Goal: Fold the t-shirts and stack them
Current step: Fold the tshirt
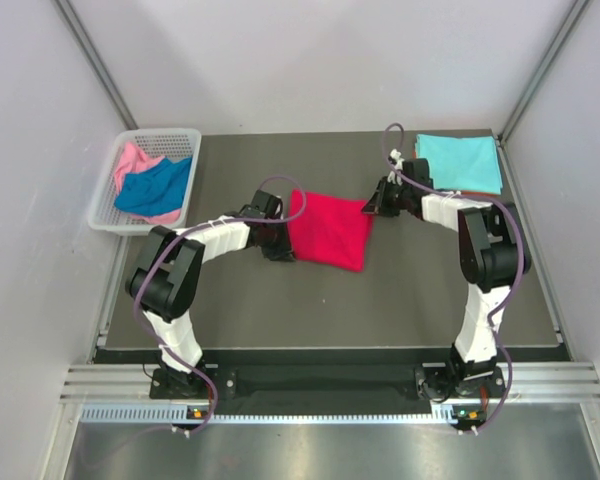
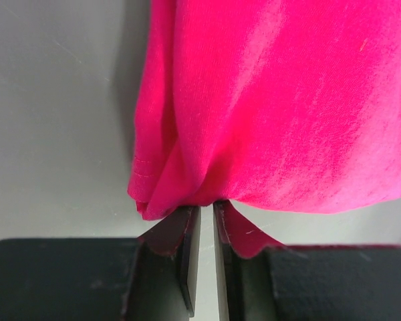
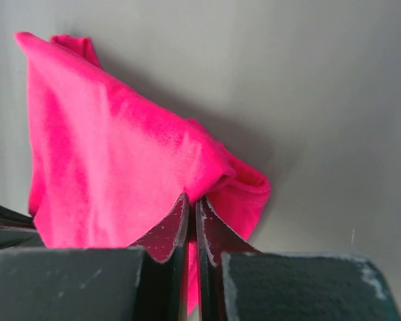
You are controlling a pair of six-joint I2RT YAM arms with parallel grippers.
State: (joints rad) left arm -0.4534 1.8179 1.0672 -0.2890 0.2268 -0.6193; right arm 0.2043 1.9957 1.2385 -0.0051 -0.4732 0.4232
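Basket (image 1: 105,205) sits well left of the left end effector (image 1: 282,236), pink t-shirt (image 1: 132,160) and blue t-shirt (image 1: 155,188) inside. Left end effector clenched on the red t-shirt (image 1: 328,232) left edge, cloth bunched at the tips. Shirt spans between both end effectors on the worktop (image 1: 380,300). Right end effector (image 1: 375,204) clamped on its right corner. Folded turquoise t-shirt (image 1: 460,162) just beyond the right end effector.

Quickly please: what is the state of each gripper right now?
Left gripper: closed, pinching an edge of the red t-shirt.
Right gripper: closed, pinching the red t-shirt at its opposite side.
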